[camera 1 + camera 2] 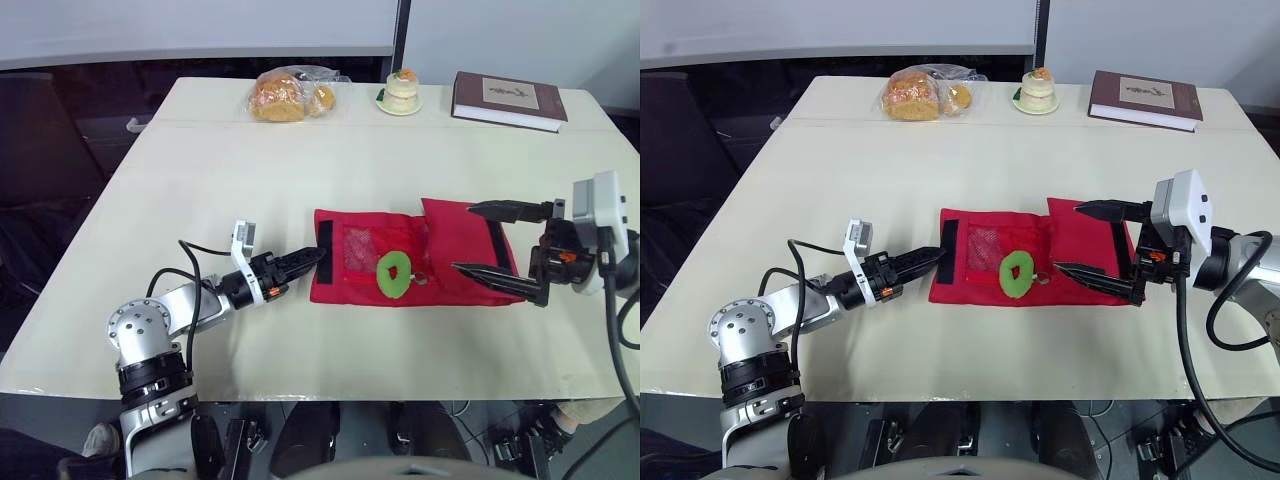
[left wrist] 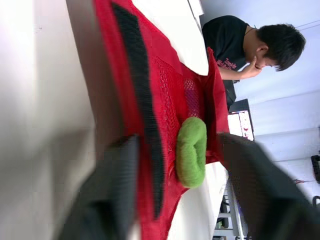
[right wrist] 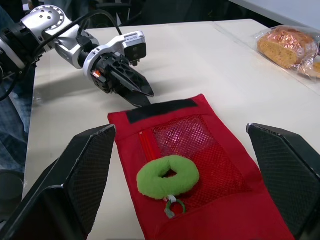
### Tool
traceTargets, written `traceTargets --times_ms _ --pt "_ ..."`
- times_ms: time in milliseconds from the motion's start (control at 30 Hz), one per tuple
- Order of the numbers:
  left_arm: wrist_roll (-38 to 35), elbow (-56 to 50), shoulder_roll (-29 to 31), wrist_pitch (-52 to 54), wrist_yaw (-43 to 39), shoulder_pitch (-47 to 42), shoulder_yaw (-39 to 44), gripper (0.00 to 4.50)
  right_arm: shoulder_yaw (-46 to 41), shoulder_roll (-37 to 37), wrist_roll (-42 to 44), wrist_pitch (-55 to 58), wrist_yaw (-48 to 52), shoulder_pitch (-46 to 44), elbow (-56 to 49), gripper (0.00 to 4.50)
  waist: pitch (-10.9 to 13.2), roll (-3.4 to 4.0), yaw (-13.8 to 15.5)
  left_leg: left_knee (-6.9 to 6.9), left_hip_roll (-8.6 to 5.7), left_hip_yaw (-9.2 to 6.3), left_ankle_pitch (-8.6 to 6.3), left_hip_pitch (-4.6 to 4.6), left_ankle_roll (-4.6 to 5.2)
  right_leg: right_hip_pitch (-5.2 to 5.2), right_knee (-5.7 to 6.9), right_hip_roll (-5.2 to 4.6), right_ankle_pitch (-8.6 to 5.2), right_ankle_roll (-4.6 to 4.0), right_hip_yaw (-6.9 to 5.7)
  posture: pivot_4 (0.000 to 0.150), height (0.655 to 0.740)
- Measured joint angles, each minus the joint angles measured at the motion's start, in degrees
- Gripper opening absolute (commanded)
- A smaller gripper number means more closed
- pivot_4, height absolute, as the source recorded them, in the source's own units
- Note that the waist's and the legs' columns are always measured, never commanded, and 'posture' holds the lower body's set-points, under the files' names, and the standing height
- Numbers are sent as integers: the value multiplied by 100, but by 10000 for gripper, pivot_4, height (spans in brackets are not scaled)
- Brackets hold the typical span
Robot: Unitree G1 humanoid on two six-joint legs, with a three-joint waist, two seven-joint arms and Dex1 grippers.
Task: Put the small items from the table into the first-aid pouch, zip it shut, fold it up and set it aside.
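The red first-aid pouch (image 1: 350,270) lies flat mid-table, its mesh side up and a black strip (image 1: 323,250) along its left edge. A fuzzy green ring (image 1: 395,273) rests on the mesh, with a small metal loop beside it. The pouch's right flap (image 1: 460,235) is folded over. My left gripper (image 1: 315,257) is low on the table at the black strip. It is open, fingers one above the other, with the pouch edge between them. My right gripper (image 1: 463,238) hovers wide open over the folded flap, holding nothing.
Along the table's far edge sit a bagged bread loaf (image 1: 290,95), a small cake on a plate (image 1: 402,92) and a dark red book (image 1: 510,100). A seated person (image 2: 250,45) is beyond the table in the left wrist view.
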Motion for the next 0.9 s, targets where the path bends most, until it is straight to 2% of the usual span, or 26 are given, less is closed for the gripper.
traceTargets --times_ms 67,100,267,500,733,900 --pt "-133 -1 0 -9 46 9 -66 2522 1 0 -4 -5 12 -14 24 45000 0 0 0 0 0 0 0 0 0 0 0 -1 0 0 0 1500 7289" --pt "-174 -3 1 -24 55 19 -109 249 1 0 -15 -9 18 -25 49 45000 0 0 0 0 0 0 0 0 0 0 0 -1 0 -1 1 1500 7289" --pt "-316 -3 147 -117 59 88 -262 249 35 21 -70 -55 31 -35 73 45000 0 0 -7 0 0 0 0 0 0 -1 0 -2 0 -1 1 1500 7289" --pt "-309 67 679 -169 -256 94 -461 249 219 119 -256 -192 125 -66 270 45000 1 0 -12 0 1 2 0 0 -1 -2 0 1 0 -1 0 1500 7289" --pt "215 302 1702 -202 -1257 84 -673 249 626 267 -684 -505 266 -293 659 45000 2 1 -31 -3 3 9 0 0 -1 -9 0 11 -1 -1 4 1500 7289" --pt "800 635 2373 -394 -2239 -195 -924 249 1147 608 -1007 -591 328 -840 1366 45000 3 0 -28 -3 2 11 0 -2 -1 -11 -1 13 -1 -1 4 1500 7289"
